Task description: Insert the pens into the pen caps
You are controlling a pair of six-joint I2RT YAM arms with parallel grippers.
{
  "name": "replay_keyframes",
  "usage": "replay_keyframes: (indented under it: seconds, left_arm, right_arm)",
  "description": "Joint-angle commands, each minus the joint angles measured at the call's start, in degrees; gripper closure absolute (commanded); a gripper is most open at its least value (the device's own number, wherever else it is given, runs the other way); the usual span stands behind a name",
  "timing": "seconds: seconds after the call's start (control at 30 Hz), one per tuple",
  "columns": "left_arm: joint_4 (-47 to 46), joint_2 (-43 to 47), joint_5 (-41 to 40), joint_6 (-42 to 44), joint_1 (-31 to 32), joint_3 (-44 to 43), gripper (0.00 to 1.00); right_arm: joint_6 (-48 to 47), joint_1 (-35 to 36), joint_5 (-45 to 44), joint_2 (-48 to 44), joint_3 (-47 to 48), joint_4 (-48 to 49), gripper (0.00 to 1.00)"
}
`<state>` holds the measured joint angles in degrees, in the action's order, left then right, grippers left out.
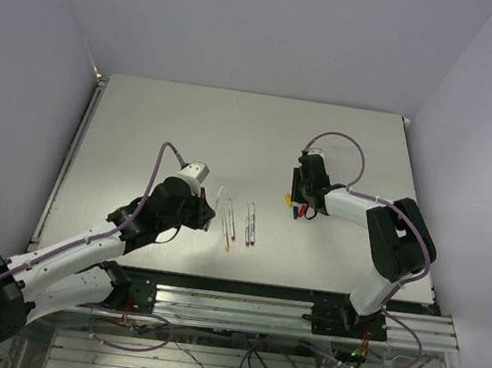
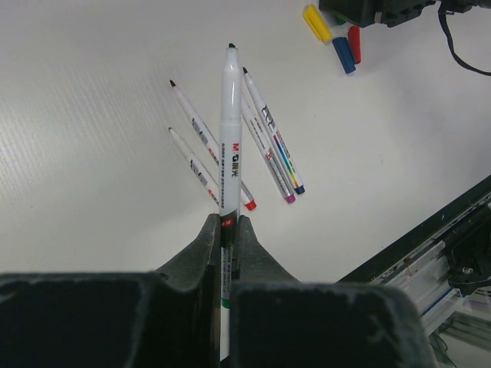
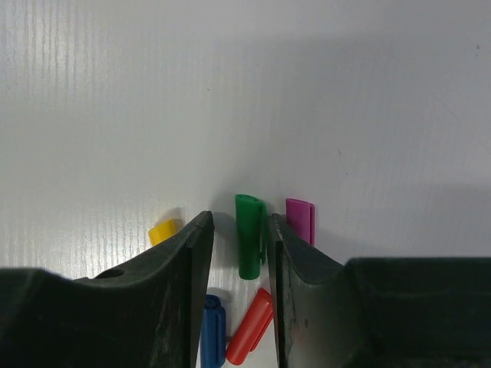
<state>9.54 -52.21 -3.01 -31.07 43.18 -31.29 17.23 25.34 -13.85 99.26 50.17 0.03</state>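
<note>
While the left claw [image 2: 227, 230] was closed on the lower barrel of one pen [image 2: 229, 138], that pen stood lifted off the table [image 1: 144, 136], its dark tip pointing away from the wrist. A green band showed below the fingers, so it was judged to be the green one. The right claw [image 3: 238, 222] was open and set low over the caps, one finger on either side of the green cap [image 3: 248, 234]. Whether either finger touched the cap could not be told.

The step in hand was judged to be securing the green cap. The fingers should close squarely across its body without nudging the purple cap [image 3: 300, 220] just beside it, and the cap's open end should stay free to face the pen tip. The yellow cap [image 3: 163, 230] lay outside the other finger, and the blue cap [image 3: 213, 330] and red cap [image 3: 250, 337] lay nearer the wrist.

The other four pens [image 2: 253, 146] lay together on the table beyond the held pen.

The left arm reached forward from its base. The right arm was folded at the elbow, with its forearm running leftward to the caps.
</note>
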Motion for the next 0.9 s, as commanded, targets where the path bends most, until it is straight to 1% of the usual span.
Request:
replay_keyframes:
  seconds: [0.0, 0.27, 0.37, 0.47, 0.53, 0.57, 0.6, 0.87]
  left_arm:
    - [0.54, 1.05, -0.94, 0.04, -0.11, 0.44, 0.93]
    - [1.54, 2.10, -1.73, 0.61, -0.16, 0.35, 0.93]
    - [1.88, 2.26, -1.99, 0.90, -0.06, 0.25, 0.93]
    - [1.98, 2.45, -2.13, 0.86, -0.15, 0.20, 0.93]
    - [1.85, 2.61, -2.18, 0.84, -0.09, 0.17, 0.93]
    - [1.88, 2.63, -2.22, 0.84, -0.10, 0.13, 0.93]
    - [1.84, 2.70, -2.21, 0.84, -0.06, 0.16, 0.93]
    - [1.58, 2.21, -2.64, 0.90, -0.09, -0.01, 0.93]
  right_arm:
    - [1.16, -0.12, -0.21, 0.23, 0.41, -0.65, 0.66]
    - [3.07, -0.12, -0.04, -0.77, -1.31, -1.37, 0.69]
    - [3.56, -0.12, -0.11, -0.75, -1.80, -1.50, 0.72]
    - [4.03, -0.10, -0.30, -0.56, -2.21, -1.77, 0.76]
    - [4.46, -0.12, -0.22, -0.51, -2.58, -1.79, 0.83]
    - [4.77, -0.12, -0.22, -0.56, -2.85, -1.79, 0.94]
    - [5.13, -0.12, -0.22, -0.46, -2.94, -1.91, 1.00]
    - [5.71, -0.12, 0.84, -0.69, -2.68, -3.11, 1.00]
